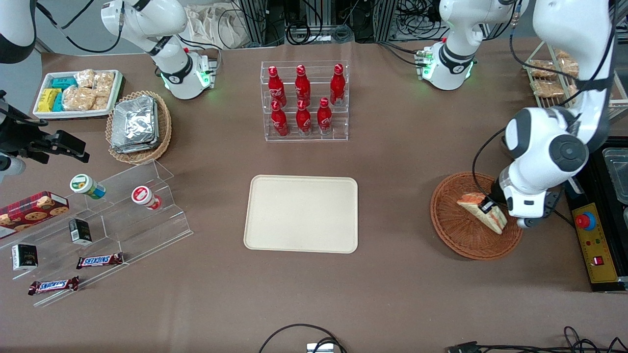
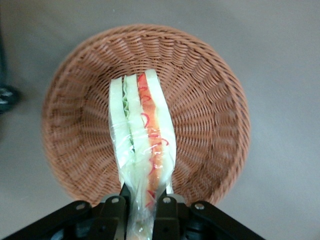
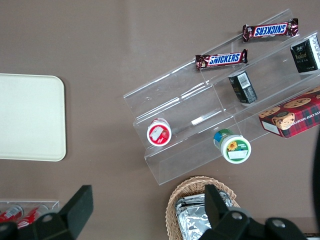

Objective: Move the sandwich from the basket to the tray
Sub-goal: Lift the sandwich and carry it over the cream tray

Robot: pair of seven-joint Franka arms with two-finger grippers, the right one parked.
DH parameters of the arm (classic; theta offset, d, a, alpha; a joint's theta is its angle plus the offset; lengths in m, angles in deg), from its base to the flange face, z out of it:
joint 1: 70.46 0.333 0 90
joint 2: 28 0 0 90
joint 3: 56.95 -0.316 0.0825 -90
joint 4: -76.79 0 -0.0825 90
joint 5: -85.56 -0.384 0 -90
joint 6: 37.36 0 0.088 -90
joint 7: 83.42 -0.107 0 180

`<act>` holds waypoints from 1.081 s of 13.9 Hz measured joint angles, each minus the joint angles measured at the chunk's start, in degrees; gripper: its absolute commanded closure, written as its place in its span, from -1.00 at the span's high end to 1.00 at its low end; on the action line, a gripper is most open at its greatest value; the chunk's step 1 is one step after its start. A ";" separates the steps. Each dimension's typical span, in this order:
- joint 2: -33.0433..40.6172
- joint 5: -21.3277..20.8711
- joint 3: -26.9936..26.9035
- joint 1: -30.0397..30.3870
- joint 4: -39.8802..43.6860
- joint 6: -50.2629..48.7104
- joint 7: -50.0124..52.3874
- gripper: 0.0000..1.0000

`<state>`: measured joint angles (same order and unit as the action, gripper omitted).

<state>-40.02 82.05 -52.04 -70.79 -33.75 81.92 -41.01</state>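
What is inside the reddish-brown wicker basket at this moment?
Only the sandwich, wrapped in clear film, with the gripper shut on one end of it over the basket. The weave under the sandwich is covered, so contact cannot be judged.

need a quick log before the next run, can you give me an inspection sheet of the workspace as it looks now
surface: brown table, no spills seen
sandwich: wrapped in clear film, pinched at its narrow end, over the basket
basket: toward the working arm's end, nothing else in it
tray: mid-table, bare
clutter: cola bottle rack; foil packet basket; white snack tray; clear stepped stand with cups, small boxes and Snickers bars
gripper: shut on the sandwich
cables: loops at the table edge nearest the front camera
surroundings: emergency stop box beside the basket
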 measured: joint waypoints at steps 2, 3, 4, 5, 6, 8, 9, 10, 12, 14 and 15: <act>1.50 -2.10 3.33 -0.02 7.83 -11.32 -1.67 -1.00; 1.94 -3.03 5.20 -0.14 10.10 -13.82 -2.46 -1.00; 2.23 -3.57 6.94 -0.41 11.25 -14.72 -3.80 -1.00; 2.34 -3.70 8.72 -0.85 11.90 -14.88 -4.82 -1.00; 2.33 -3.79 10.53 -1.41 12.35 -15.08 -5.15 -1.00; 2.26 -3.89 14.07 -2.85 13.38 -15.86 -5.57 -1.00; 2.25 -3.88 15.62 -3.41 13.91 -15.91 -5.89 -1.00; 2.15 -3.82 17.37 -3.75 14.53 -15.84 -6.57 -1.00; 0.54 -3.67 21.85 -4.09 16.34 -14.91 -8.21 -0.97; -3.26 -3.68 26.19 -4.48 18.23 -13.49 -9.09 -0.97; -5.41 -3.77 27.56 -4.73 18.70 -12.25 -10.20 -0.98</act>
<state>-45.42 78.28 -24.48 -75.52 -15.05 69.67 -51.21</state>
